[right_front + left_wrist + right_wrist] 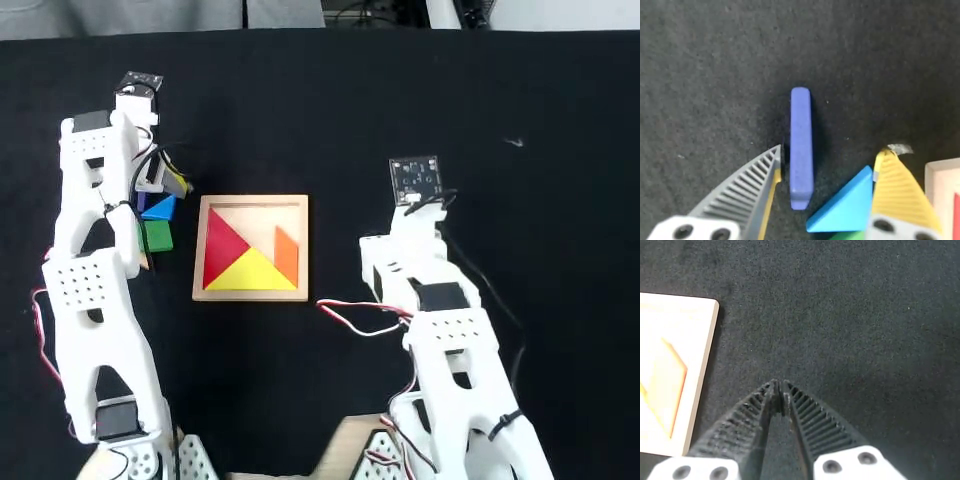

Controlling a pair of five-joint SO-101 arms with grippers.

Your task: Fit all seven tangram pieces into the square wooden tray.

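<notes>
The square wooden tray (252, 294) lies mid-table and holds a red triangle (222, 245), a yellow triangle (254, 272) and an orange parallelogram (286, 254). Left of the tray, my left gripper (831, 151) is open and low over the cloth. A dark blue piece (801, 145) stands on edge between its fingers, close to the grey finger (755, 175). A light blue triangle (845, 207) lies by the yellow finger (895, 185), and a green piece (157, 235) sits just in front of it. My right gripper (777, 387) is shut on nothing, over bare cloth right of the tray rim (702, 385).
Black cloth covers the whole table. The loose pieces cluster tightly under the left arm (95, 200), a short gap from the tray's left wall. The right arm (425, 290) stands right of the tray, with a red and white cable (350, 315) trailing toward the tray's near corner.
</notes>
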